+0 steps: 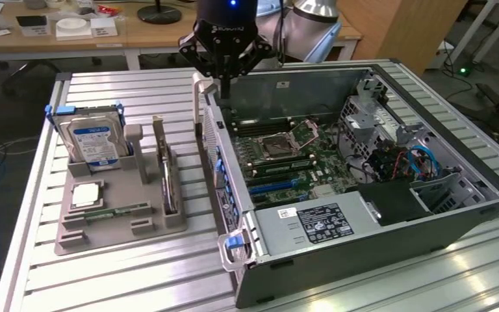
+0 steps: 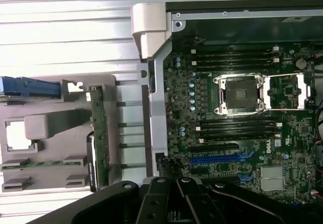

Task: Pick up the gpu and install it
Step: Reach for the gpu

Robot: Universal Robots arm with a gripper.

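the black robot gripper (image 1: 226, 83) is shut tight, holding nothing, above 1 corner of the open black computer case (image 1: 457, 214). the thin green gpu card (image 1: 168, 182) stands upright in the grey plastic holder (image 1: 111, 229), along its edge nearest the case. it looks light, stiff and breakable, so i think its top edge is best to grab.

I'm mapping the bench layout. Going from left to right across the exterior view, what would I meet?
hard drive → gpu → CPU socket → blue cables
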